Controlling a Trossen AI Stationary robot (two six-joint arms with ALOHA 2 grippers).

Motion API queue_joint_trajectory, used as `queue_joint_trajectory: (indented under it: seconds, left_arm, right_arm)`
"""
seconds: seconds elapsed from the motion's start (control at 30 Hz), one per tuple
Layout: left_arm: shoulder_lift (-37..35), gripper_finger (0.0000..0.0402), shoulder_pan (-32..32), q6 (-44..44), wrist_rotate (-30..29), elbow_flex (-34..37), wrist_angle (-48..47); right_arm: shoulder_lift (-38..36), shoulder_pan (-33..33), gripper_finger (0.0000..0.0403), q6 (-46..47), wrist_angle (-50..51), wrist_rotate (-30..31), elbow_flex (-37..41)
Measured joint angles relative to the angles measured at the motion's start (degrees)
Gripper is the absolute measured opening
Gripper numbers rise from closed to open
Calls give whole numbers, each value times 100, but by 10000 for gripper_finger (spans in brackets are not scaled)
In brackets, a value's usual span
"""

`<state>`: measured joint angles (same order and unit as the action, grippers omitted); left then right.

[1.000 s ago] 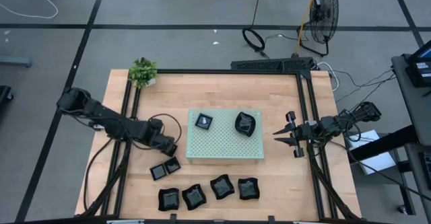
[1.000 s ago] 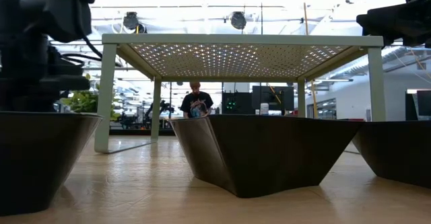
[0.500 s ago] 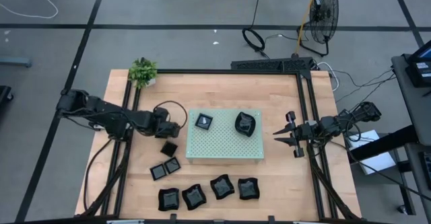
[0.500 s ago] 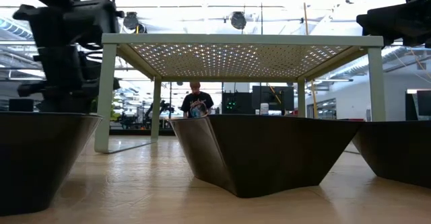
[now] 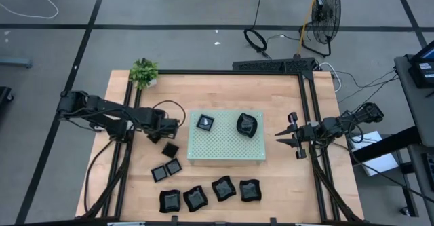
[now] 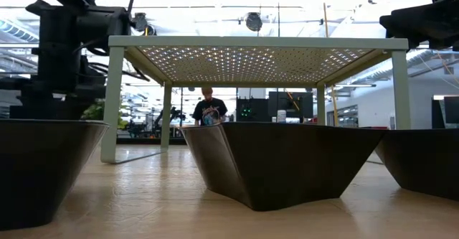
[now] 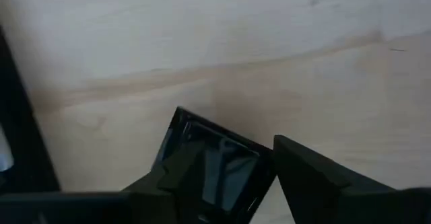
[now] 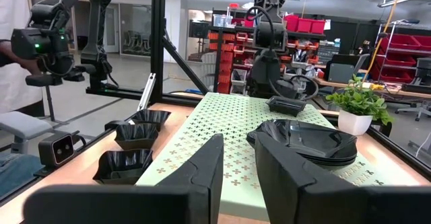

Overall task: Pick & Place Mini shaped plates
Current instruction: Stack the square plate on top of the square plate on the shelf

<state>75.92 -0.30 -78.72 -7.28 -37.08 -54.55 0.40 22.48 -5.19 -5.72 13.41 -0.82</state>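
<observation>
The mini shaped plates are glossy black dishes. A small square plate (image 5: pixel 205 122) and a wavy plate (image 5: pixel 247 125) sit on the pale green board (image 5: pixel 226 148). Another small square plate (image 5: pixel 169 148) lies flat on the table left of the board. My left gripper (image 5: pixel 165 136) hangs open just above it, and in the left wrist view this plate (image 7: pixel 202 140) shows below the open left gripper (image 7: pixel 225 177). My right gripper (image 5: pixel 281 139) waits to the right of the board, its fingers a little apart around nothing, as the right wrist view (image 8: pixel 237 177) shows.
Two more small squares (image 5: pixel 167 170) and a row of several wavy plates (image 5: pixel 210 194) lie near the table's front edge. A potted plant (image 5: pixel 144 72) stands at the far left corner. Black frame rails (image 5: pixel 308 117) run along the table's sides. A person (image 6: pixel 209 110) stands in the room behind.
My left gripper has opened and let go of the small square plate, which stays flat on the table left of the board. The gripper has then risen and drawn back a little toward the table's far edge.
</observation>
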Motion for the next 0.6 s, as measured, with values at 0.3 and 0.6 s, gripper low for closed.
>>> queue_joint_trajectory:
  seconds: [0.3,0.6]
  left_arm:
    - [0,182,-25,180,168,-4,46]
    - [0,182,-25,1236,99,-11,1685]
  right_arm:
    - [0,0,75,-2,0,0,0]
    - [-1,-1,75,0,0,0,0]
